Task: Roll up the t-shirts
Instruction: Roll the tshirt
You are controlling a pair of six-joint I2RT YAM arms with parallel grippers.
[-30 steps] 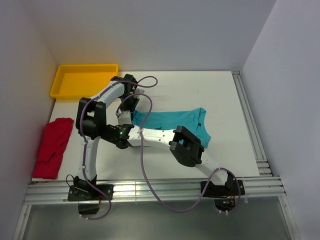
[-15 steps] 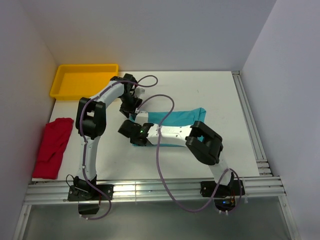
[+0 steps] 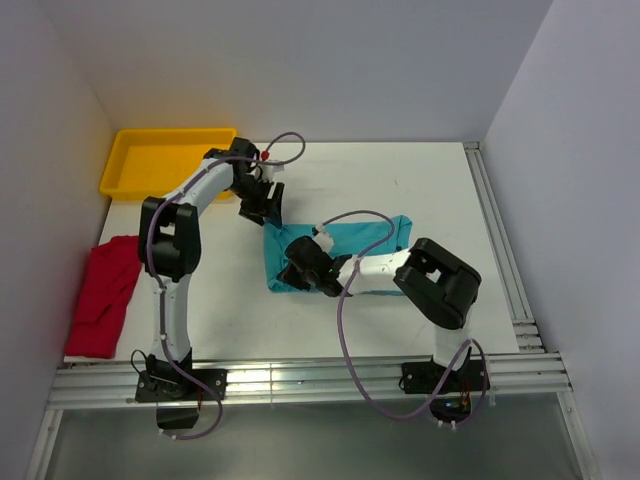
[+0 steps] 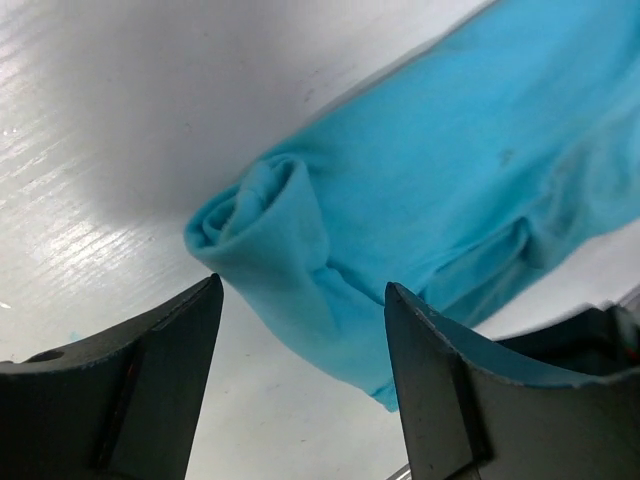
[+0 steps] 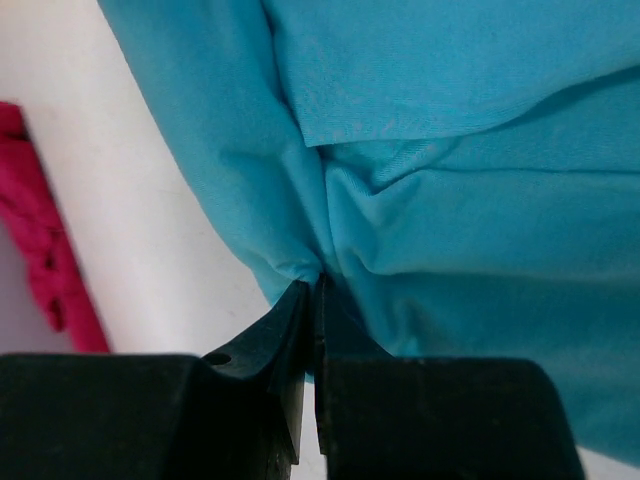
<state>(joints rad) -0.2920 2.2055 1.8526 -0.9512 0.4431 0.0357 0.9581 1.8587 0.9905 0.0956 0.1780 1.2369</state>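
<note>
Teal t-shirt [image 5: 450,150] pinched in right jaws; left jaws open near rolled end.

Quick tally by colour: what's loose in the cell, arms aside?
teal shirt: 1
red shirt: 1
yellow tray: 1
total: 3

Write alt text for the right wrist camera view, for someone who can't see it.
The right gripper, its two black fingers shut, pinches a fold of the teal t-shirt, which fills most of the frame in soft creases. At the left edge, the red t-shirt lies on the white table.
</note>
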